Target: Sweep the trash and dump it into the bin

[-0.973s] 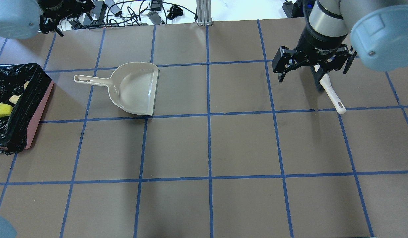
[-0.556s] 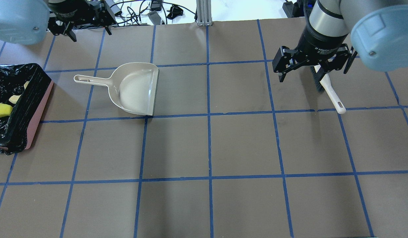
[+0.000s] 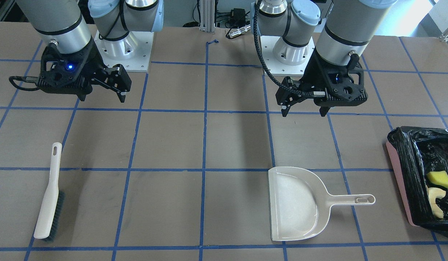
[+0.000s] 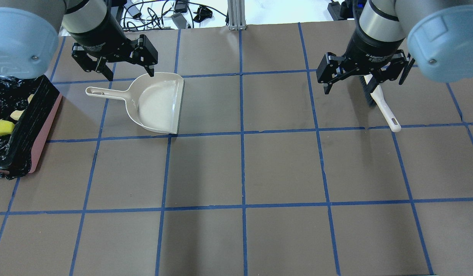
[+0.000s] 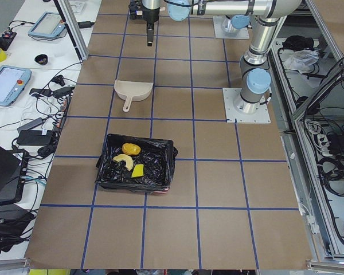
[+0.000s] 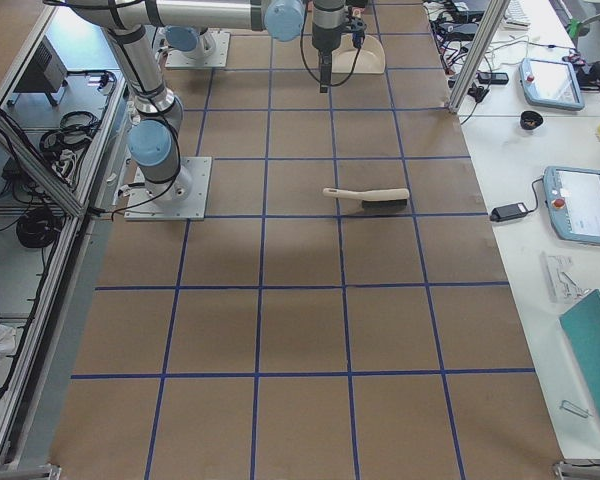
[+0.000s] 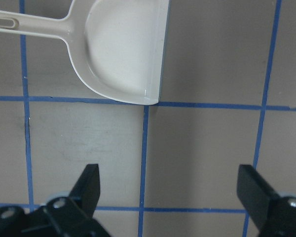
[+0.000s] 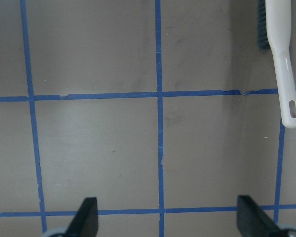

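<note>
Overhead exterior: trash (image 4: 2, 127) lies in bin (image 4: 45, 128) at table's left edge, left gripper (image 4: 131, 76) and right gripper (image 4: 363, 87) both hang splayed and empty, so best lift straight clear of dustpan (image 4: 157, 103) and brush (image 4: 385, 111).

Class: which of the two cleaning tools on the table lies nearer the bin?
The beige dustpan, near the bin; the brush lies at the table's far end.

Count for you: you have 2 grippers, the left gripper (image 3: 303, 112) and the right gripper (image 3: 102, 97). 1 dustpan (image 3: 296, 206), 1 brush (image 3: 48, 203), 1 bin (image 3: 397, 170). You have 3 trash bits in it: 1 orange lump (image 5: 131, 149), 1 bread piece (image 5: 122, 161), 1 sponge chunk (image 5: 137, 171).
</note>
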`<state>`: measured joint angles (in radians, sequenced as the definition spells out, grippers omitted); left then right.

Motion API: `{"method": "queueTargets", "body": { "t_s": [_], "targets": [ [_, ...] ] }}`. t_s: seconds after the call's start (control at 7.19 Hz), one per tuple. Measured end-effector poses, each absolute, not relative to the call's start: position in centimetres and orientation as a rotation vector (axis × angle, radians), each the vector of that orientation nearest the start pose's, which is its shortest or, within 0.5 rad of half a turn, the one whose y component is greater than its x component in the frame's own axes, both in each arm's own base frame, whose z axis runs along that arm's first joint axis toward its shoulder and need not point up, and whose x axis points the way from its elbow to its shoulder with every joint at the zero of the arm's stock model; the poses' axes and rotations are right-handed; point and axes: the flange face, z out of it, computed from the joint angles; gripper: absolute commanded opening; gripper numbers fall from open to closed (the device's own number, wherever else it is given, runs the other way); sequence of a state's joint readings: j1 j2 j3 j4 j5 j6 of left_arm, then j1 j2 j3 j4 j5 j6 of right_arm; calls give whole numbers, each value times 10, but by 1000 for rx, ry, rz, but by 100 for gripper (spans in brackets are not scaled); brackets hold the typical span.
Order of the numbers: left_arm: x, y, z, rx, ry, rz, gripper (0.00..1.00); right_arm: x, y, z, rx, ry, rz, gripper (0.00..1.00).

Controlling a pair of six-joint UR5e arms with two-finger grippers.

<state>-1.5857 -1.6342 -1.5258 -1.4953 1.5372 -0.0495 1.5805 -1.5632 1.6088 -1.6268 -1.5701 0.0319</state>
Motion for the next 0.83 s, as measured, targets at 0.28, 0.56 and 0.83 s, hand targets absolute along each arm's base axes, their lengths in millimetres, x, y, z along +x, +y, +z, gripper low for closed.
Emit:
{"method": "queueTargets", "body": {
  "t_s": [0.28, 0.56, 0.83],
  "targets": [
    [-146, -506, 474, -7, 3190, 48, 100, 137, -496, 470, 36, 3144, -16, 100],
    [-140, -500, 460, 31, 3182, 102, 100, 136, -496, 470, 36, 3149, -11, 100],
    [-135, -501, 457, 42, 3168, 104, 100, 136, -496, 473, 36, 3148, -24, 100]
  ]
}}
